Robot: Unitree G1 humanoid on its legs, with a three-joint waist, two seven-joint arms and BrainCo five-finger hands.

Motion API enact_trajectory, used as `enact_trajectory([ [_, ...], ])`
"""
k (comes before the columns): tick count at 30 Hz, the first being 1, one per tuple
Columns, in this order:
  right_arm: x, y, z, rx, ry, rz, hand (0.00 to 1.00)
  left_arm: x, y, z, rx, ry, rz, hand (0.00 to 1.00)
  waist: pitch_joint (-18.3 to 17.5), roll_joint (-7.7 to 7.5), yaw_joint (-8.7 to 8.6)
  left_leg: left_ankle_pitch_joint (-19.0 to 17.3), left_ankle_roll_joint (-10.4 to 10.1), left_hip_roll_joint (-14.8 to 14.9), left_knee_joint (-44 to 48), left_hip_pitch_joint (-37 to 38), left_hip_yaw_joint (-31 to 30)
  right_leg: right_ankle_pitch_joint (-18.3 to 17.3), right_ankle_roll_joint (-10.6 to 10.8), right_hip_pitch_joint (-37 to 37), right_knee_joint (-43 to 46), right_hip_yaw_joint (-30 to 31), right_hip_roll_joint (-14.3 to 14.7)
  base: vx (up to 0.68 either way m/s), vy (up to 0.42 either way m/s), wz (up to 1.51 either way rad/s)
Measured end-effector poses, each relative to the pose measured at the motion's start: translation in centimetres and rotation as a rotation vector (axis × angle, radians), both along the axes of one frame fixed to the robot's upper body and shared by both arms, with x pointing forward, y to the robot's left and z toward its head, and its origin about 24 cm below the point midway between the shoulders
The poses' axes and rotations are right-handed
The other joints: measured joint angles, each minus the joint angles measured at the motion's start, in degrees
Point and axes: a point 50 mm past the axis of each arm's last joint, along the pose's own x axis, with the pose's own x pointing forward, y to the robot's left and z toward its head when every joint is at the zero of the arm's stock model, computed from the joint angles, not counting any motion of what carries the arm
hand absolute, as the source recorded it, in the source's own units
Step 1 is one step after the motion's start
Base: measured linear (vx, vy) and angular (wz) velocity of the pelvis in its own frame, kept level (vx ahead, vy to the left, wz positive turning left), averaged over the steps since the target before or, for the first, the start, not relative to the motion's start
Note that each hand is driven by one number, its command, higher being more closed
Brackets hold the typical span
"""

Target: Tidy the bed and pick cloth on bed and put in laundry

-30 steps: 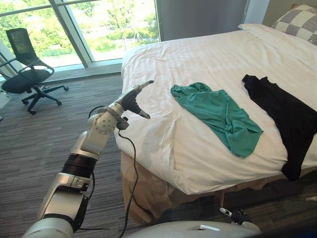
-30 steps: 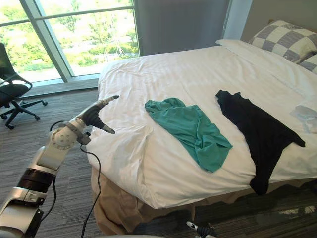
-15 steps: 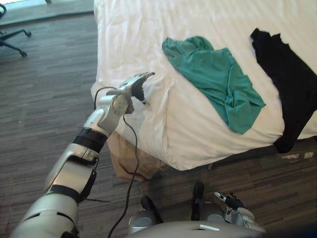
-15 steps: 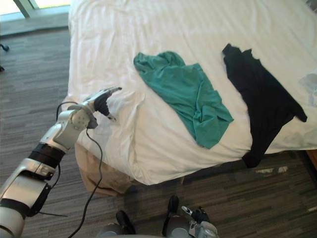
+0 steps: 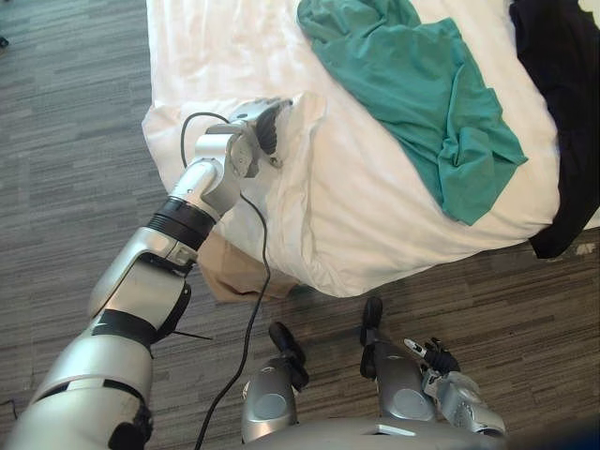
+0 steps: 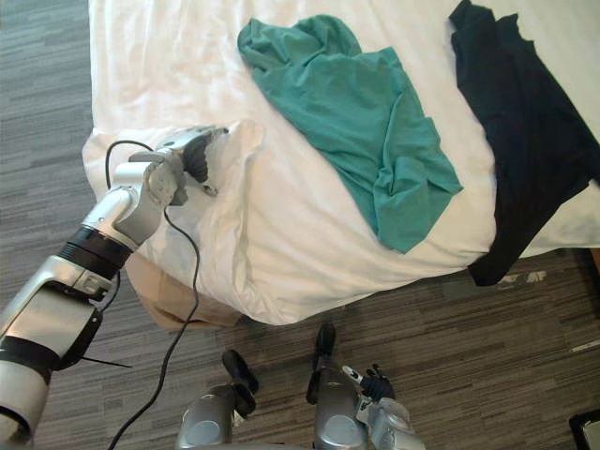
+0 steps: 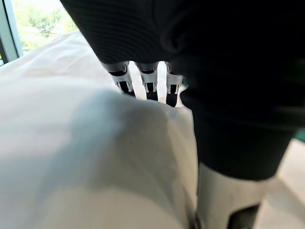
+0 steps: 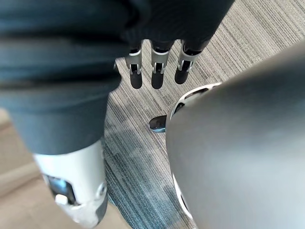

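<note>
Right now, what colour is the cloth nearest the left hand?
White cloth, best in right eye view.

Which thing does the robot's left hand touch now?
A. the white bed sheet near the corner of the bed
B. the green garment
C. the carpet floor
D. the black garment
A: the left hand is against a raised fold of the white bed sheet at the bed's corner, apart from the green garment and the black garment.

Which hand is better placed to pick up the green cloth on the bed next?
Probably the left. The left hand rests on the white sheet at the bed's corner, nearer the green cloth; the right hand hangs low over the floor, open.
</note>
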Motion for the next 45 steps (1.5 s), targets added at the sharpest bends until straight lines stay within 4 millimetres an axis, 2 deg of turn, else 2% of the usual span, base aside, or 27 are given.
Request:
enact_trajectory([
  [4, 0.4, -0.3, 0.3, 0.008, -0.018, -0.009, 0.0, 0.4, 0.0, 1.5, -0.01, 0.052, 0.028, 1.0, 0.01, -0.01, -0.21, -0.07, 0.12, 0.13, 0.79, -0.63, -0.12, 0.0, 0.0, -0.21, -0.1, -0.02, -0.13, -0.07, -0.015, 0.0],
  [6, 1.1, -0.4, 0.6, 0.004, -0.037, -0.005, 0.0, 0.6, 0.5, 1.2, -0.01, 0.103, 0.053, 1.0, 0.02, 0.0, -1.2, -0.4, 0.67, 0.1, 1.03, -0.95, -0.12, 0.0, 0.01, -0.37, -0.25, 0.0, -0.17, -0.07, -0.007, -0.01],
  [9, 1.6, -0.4, 0.8, 0.004, -0.052, -0.001, 0.0, 0.6, 0.3, 0.9, -0.021, 0.133, 0.029, 1.0, 0.16, 0.23, -1.39, -0.59, 1.04, 0.07, 1.66, -1.99, -0.09, 0.24, 0.35, -1.1, -0.76, 0.08, -0.34, -0.06, -0.01, -0.02],
  [12, 1.5, -0.5, 0.8, 0.003, -0.048, -0.001, 0.0, 0.6, -0.3, 0.5, -0.022, 0.138, -0.032, 1.0, 0.52, 0.87, -1.29, -0.45, 1.23, 0.03, 1.73, -2.2, -0.13, 0.88, 0.46, -0.98, -1.36, 0.03, -0.36, -0.02, -0.005, 0.0],
  [15, 1.3, -0.5, 0.7, -0.001, -0.041, 0.002, 0.0, 0.5, -0.9, 0.2, -0.026, 0.127, -0.098, 1.0, 0.52, 0.88, -1.19, -0.41, 1.28, -0.01, 1.77, -1.78, -0.32, 1.03, 0.68, -0.21, -1.59, -0.17, -0.45, 0.0, 0.011, 0.05],
  [18, 0.5, -0.6, 0.3, -0.002, -0.025, -0.005, 0.0, -0.5, -1.3, -0.5, -0.044, 0.115, -0.199, 1.0, 0.49, 0.94, -1.01, -0.41, 1.28, -0.05, 1.78, -0.32, -1.04, 1.11, 0.82, 2.18, -2.22, -1.15, -0.58, 0.01, 0.017, 0.15],
  [21, -0.7, -0.9, -0.2, 0.003, 0.003, -0.022, 0.0, -2.0, -1.7, -0.9, -0.057, 0.098, -0.309, 1.0, 0.36, 1.16, 0.8, -0.41, 1.28, -0.03, 1.64, 0.79, -2.01, 1.1, 0.84, 4.29, -2.78, -2.61, -0.6, 0.0, 0.013, 0.22],
  [22, -1.6, -1.1, -0.7, 0.006, 0.034, -0.029, 0.0, -3.1, -1.4, -1.9, -0.088, 0.113, -0.349, 1.0, 0.08, 1.49, 1.59, -0.41, 1.28, -0.04, 1.59, 1.76, -3.35, 1.08, 0.9, 6.41, -3.45, -3.95, -0.61, 0.01, 0.01, 0.31],
  [24, -1.9, -1.1, -0.8, 0.001, 0.047, -0.023, 0.0, -3.9, -0.7, -2.5, -0.108, 0.119, -0.359, 1.0, -0.33, 1.73, 2.18, -0.41, 1.28, 0.0, 1.48, 2.16, -3.77, 1.07, 0.91, 7.19, -3.52, -4.75, -0.58, 0.0, 0.013, 0.26],
  [26, -3.0, -1.2, -1.2, 0.007, 0.076, -0.028, 0.0, -5.2, 1.2, -4.6, -0.183, 0.161, -0.323, 1.0, -2.53, 2.11, 3.43, -0.42, 1.28, -0.21, 1.07, 2.72, -4.73, 0.83, 1.26, 8.68, -4.21, -5.81, -0.66, 0.0, 0.016, 0.25],
  [28, -3.9, -1.2, -1.6, 0.014, 0.107, -0.034, 0.0, -6.2, 3.0, -6.4, -0.223, 0.199, -0.268, 1.0, -4.65, 2.18, 3.86, -0.4, 1.26, -0.29, 0.48, 3.49, -5.06, 0.82, 1.27, 9.97, -4.95, -6.5, -0.52, 0.03, 0.005, 0.17],
  [29, -5.0, -1.4, -1.9, 0.012, 0.144, -0.042, 0.0, -7.3, 4.8, -8.3, -0.296, 0.24, -0.207, 0.0, -6.15, 2.21, 4.66, -0.42, 1.23, -0.49, -0.07, 5.49, -5.15, 0.64, 1.52, 12.24, -5.74, -6.79, -0.45, 0.03, 0.006, 0.09],
  [32, -6.5, -1.7, -2.4, 0.002, 0.199, -0.039, 0.0, -9.7, 7.4, -10.8, -0.402, 0.28, -0.11, 0.0, -9.66, 2.18, 5.02, -0.35, 1.12, -1.0, -1.93, 6.98, -6.01, 0.23, 2.08, 14.28, -6.18, -8.02, -0.5, 0.02, 0.012, 0.18],
  [33, -7.3, -1.7, -2.6, 0.003, 0.226, -0.041, 0.0, -11.2, 8.8, -12.4, -0.453, 0.298, -0.05, 0.0, -11.5, 2.09, 5.14, -0.33, 1.05, -1.33, -3.17, 8.24, -6.47, 0.07, 2.27, 15.59, -6.47, -8.64, -0.53, 0.01, 0.022, 0.18],
  [35, -8.0, -1.7, -2.8, 0.006, 0.26, -0.021, 0.0, -13.1, 10.5, -14.2, -0.523, 0.313, 0.041, 0.0, -13.56, 1.77, 5.35, -0.11, 0.82, -1.92, -5.12, 9.96, -6.75, -0.07, 2.42, 17.02, -6.81, -9.7, -0.56, 0.02, 0.024, 0.15],
  [37, -8.6, -1.6, -3.0, 0.01, 0.281, -0.009, 0.0, -14.7, 11.3, -15.8, -0.568, 0.333, 0.109, 0.0, -14.17, 1.35, 6.44, 0.99, 0.78, -2.76, -7.08, 12.55, -6.87, -0.85, 3.09, 18.94, -6.86, -10.31, -0.88, 0.01, 0.027, 0.12],
  [39, -9.6, -1.6, -3.1, 0.015, 0.311, 0.013, 0.0, -17.2, 11.9, -18.5, -0.636, 0.355, 0.216, 0.0, -16.19, 0.69, 6.64, 1.88, 0.85, -3.88, -9.61, 14.35, -8.18, -2.04, 3.61, 20.59, -6.79, -11.99, -1.44, 0.03, 0.032, 0.29],
  [40, -9.9, -1.5, -3.2, 0.016, 0.322, 0.018, 0.0, -17.9, 12.1, -19.2, -0.651, 0.359, 0.248, 0.0, -16.64, 0.57, 6.68, 2.16, 0.84, -4.2, -10.31, 14.72, -8.5, -2.51, 3.59, 20.83, -6.66, -12.53, -1.59, 0.05, 0.027, 0.34],
  [42, -10.4, -1.3, -3.5, 0.033, 0.347, 0.026, 0.0, -19.6, 12.9, -21.4, -0.7, 0.36, 0.374, 0.0, -17.77, -0.14, 6.74, 2.18, 0.89, -4.39, -10.44, 14.92, -9.6, -3.06, 3.88, 21.51, -6.04, -13.55, -1.9, 0.04, 0.018, 0.27],
  [44, -10.6, -0.9, -3.6, 0.06, 0.362, 0.04, 0.0, -22.1, 14.5, -24.1, -0.752, 0.332, 0.584, 0.0, -18.19, -0.76, 6.82, 2.16, 0.87, -4.64, -10.46, 15.99, -10.01, -4.04, 3.99, 22.56, -5.5, -13.95, -2.19, 0.05, 0.01, 0.1],
  [45, -10.6, -0.9, -3.6, 0.064, 0.363, 0.044, 0.0, -22.7, 14.9, -24.7, -0.76, 0.324, 0.636, 0.0, -18.27, -0.93, 6.8, 2.14, 0.85, -4.67, -10.48, 16.28, -10.12, -4.21, 3.97, 22.88, -5.41, -14.0, -2.21, 0.03, 0.001, 0.0],
])
